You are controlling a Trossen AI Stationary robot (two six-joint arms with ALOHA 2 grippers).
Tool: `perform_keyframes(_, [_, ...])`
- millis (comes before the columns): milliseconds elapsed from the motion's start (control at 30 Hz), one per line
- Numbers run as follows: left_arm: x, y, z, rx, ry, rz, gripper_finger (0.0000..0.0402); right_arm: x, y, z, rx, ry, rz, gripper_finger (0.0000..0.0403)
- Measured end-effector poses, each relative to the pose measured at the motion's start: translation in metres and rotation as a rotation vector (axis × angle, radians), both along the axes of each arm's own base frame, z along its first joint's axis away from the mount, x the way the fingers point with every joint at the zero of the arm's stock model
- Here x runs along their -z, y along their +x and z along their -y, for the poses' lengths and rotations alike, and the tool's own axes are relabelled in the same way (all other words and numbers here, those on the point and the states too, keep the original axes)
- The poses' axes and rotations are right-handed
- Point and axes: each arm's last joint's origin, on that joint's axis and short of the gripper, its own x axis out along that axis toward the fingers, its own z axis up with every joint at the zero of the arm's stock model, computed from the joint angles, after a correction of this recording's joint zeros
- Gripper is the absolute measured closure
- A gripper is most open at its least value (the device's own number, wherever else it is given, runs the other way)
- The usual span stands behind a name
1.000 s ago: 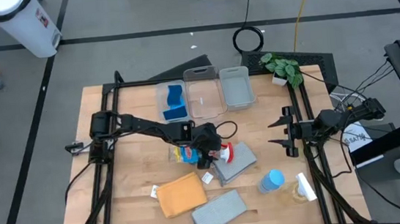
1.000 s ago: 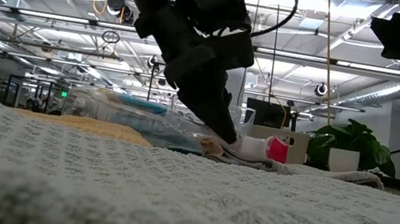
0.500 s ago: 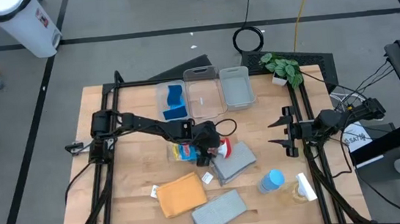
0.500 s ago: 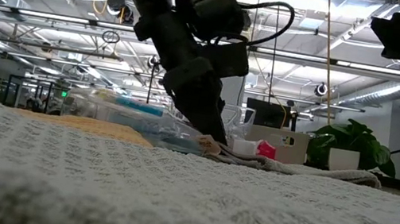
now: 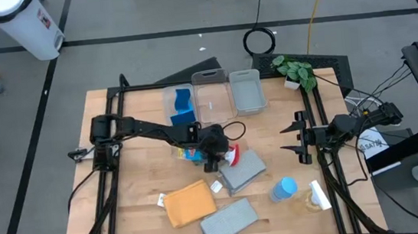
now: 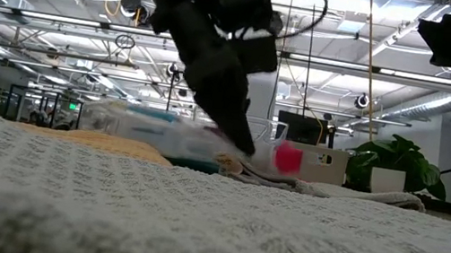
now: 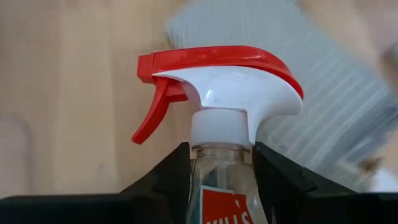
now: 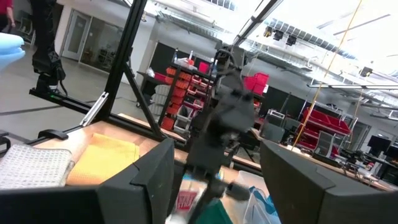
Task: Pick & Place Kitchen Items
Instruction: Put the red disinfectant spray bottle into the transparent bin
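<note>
A clear spray bottle with a red-and-white trigger head (image 5: 232,157) lies on its side at the table's middle, head toward the right. It also shows in the low view (image 6: 161,130). My left gripper (image 5: 212,153) is shut on it. A grey cloth (image 5: 245,169) lies just beside the head. My right gripper (image 5: 294,136) waits open and empty at the table's right edge. An orange cloth (image 5: 189,203) and a second grey cloth (image 5: 230,221) lie flat near the front. A blue-topped bottle (image 5: 283,189) and a white-topped bottle (image 5: 317,196) are at the front right. My left gripper pinches the bottle's neck (image 7: 221,163) between its two fingers (image 7: 168,177), just below the white collar of the trigger head. The fingers come from above, slanting toward the table's right, and lie across the bottle. The bottle is nearly level; whether its body is clear of the table I cannot tell.
Three clear bins stand at the far middle: the left one (image 5: 170,98) holds a blue sponge (image 5: 183,108), beside it are two more (image 5: 212,97) (image 5: 246,90). A leafy plant (image 5: 294,69) stands at the far right. Black frame rails (image 5: 121,164) run along both sides.
My left gripper, now shut on the bottle's neck, has moved a little toward the table's far edge. The bottle has gone with it, and its red head has shifted off the grey cloth's near corner and risen slightly.
</note>
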Motion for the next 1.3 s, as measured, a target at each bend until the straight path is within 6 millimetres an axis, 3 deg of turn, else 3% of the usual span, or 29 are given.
perform_keyframes(433, [-0.126,-0.033,0.007,-0.072,0.115,0.441,0.0256,0.0,0.0,0.0,0.0,0.001,0.001,0.0195])
perform_keyframes(600, [-0.167,-0.047,-0.011,-0.106,0.174,0.651,0.0256,0.0,0.0,0.0,0.0,0.001,0.002,0.0195])
perform_keyframes(700, [-0.178,-0.052,-0.031,-0.095,0.205,0.729,0.0256,0.0,0.0,0.0,0.0,0.0,0.001,0.0195])
perform_keyframes(900, [-0.178,-0.058,-0.093,-0.04,0.119,0.819,0.0256,0.0,0.0,0.0,0.0,0.001,0.002,0.0195])
perform_keyframes(1100, [-0.16,-0.07,-0.144,0.041,-0.037,1.003,0.0256,0.0,0.0,0.0,0.0,0.0,0.001,0.0195])
perform_keyframes(1300, [-0.118,-0.088,-0.173,-0.016,-0.128,1.132,0.0256,0.0,0.0,0.0,0.0,0.0,0.0,0.0195])
